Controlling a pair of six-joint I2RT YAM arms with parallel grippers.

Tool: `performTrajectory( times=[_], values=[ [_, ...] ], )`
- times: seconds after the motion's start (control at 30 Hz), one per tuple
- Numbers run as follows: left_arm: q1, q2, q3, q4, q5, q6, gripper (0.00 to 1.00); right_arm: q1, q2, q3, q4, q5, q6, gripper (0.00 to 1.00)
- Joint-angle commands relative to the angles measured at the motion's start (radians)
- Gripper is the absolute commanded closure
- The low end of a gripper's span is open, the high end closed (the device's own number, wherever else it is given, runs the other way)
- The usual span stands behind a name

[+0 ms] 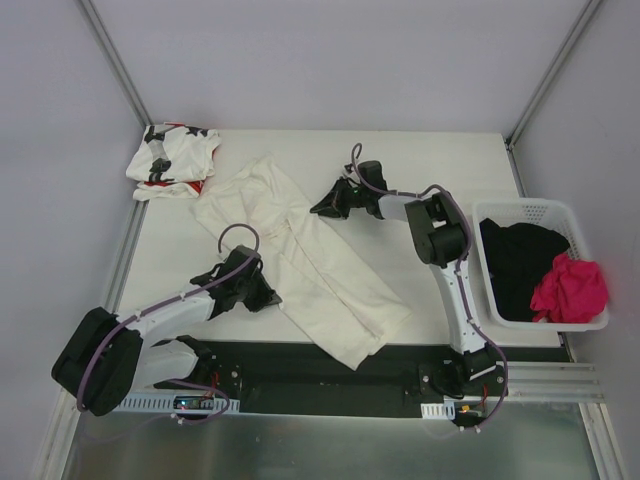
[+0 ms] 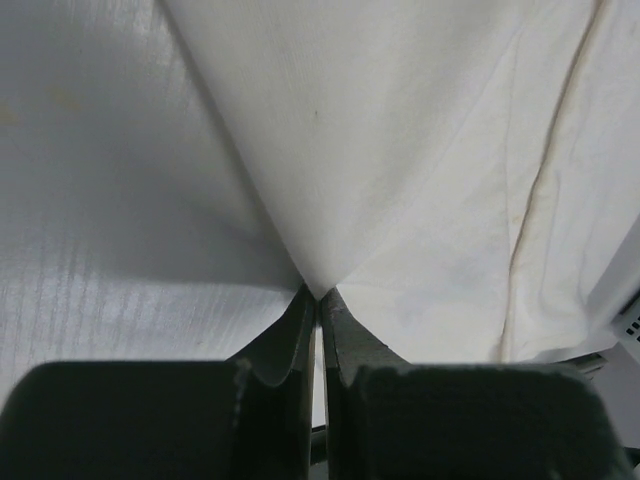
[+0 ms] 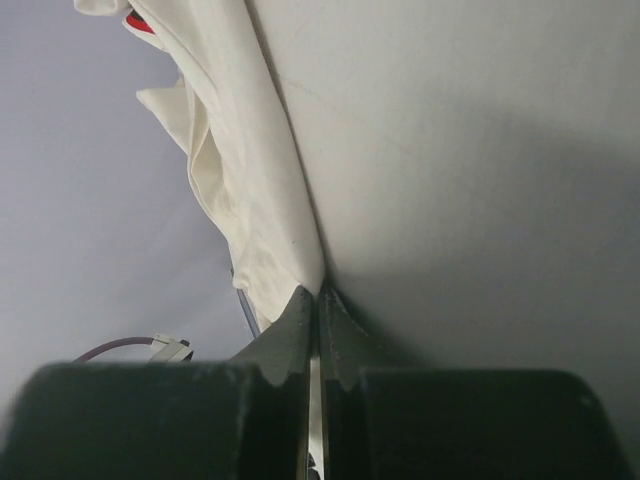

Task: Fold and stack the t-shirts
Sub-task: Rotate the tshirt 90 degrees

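Status: cream t-shirt (image 1: 320, 270) lies diagonally across the bench (image 1: 440, 160); star-print t-shirt (image 1: 170, 160) is bunched at the far-left corner. The left pincer (image 2: 318, 295) and right pincer (image 3: 320, 292) are both clenched on cream edges. Let go with the left, pull the cloth straight with the right.

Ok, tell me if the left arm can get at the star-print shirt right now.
Probably not yet: its fingers are shut on the cream shirt. Only the flat cream shirt lies between it and the star-print shirt, so once it lets go, likely yes.
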Motion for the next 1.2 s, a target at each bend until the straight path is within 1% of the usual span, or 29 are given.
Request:
performTrajectory(
  times=[0.0, 0.1, 0.17, 0.27, 0.33, 0.37, 0.43, 0.47, 0.5, 0.53, 0.6, 0.67, 0.87, 0.9, 1.03, 1.17],
  values=[
    [-0.005, 0.056, 0.064, -0.027, -0.041, 0.03, 1.0, -0.048, 0.012, 0.03, 0.037, 0.021, 0.002, 0.99],
    [-0.005, 0.1, 0.115, -0.013, -0.05, 0.055, 1.0, -0.077, 0.001, 0.015, 0.043, 0.024, 0.002, 0.99],
    [-0.005, 0.122, 0.153, -0.013, -0.053, 0.07, 0.86, -0.1, -0.017, -0.013, 0.057, 0.025, 0.002, 0.99],
    [-0.005, 0.153, 0.191, -0.002, -0.058, 0.084, 0.88, -0.129, -0.037, -0.053, 0.074, 0.03, 0.002, 0.99],
    [-0.005, 0.169, 0.207, 0.002, -0.063, 0.093, 0.85, -0.157, -0.05, -0.073, 0.082, 0.036, 0.005, 0.99],
    [-0.005, 0.174, 0.222, 0.005, -0.063, 0.096, 0.77, -0.164, -0.053, -0.095, 0.094, 0.04, 0.007, 0.99],
    [-0.005, 0.191, 0.236, 0.005, -0.061, 0.109, 0.65, -0.196, -0.066, -0.119, 0.114, 0.045, 0.013, 0.99],
    [-0.005, 0.194, 0.244, 0.005, -0.058, 0.112, 0.53, -0.209, -0.074, -0.152, 0.124, 0.054, 0.018, 0.99],
    [-0.004, 0.2, 0.245, 0.005, -0.055, 0.115, 0.49, -0.221, -0.079, -0.169, 0.141, 0.059, 0.022, 0.99],
    [-0.004, 0.202, 0.248, 0.005, -0.055, 0.121, 0.47, -0.244, -0.092, -0.189, 0.161, 0.062, 0.027, 0.99],
    [-0.004, 0.2, 0.244, 0.005, -0.053, 0.124, 0.45, -0.269, -0.108, -0.247, 0.187, 0.079, 0.036, 0.99],
    [-0.004, 0.196, 0.236, 0.005, -0.055, 0.124, 0.45, -0.304, -0.141, -0.289, 0.212, 0.108, 0.038, 0.99],
    [-0.002, 0.153, 0.219, 0.004, -0.058, 0.132, 0.45, -0.388, -0.252, -0.51, 0.305, 0.206, 0.053, 0.99],
    [-0.002, 0.145, 0.218, 0.004, -0.063, 0.133, 0.46, -0.407, -0.281, -0.571, 0.324, 0.215, 0.059, 0.99],
    [0.002, 0.119, 0.21, 0.001, -0.073, 0.138, 0.46, -0.425, -0.342, -0.672, 0.37, 0.26, 0.051, 0.99],
    [0.007, 0.119, 0.219, 0.002, -0.075, 0.153, 0.46, -0.421, -0.382, -0.728, 0.385, 0.283, 0.051, 0.99]
  ],
)
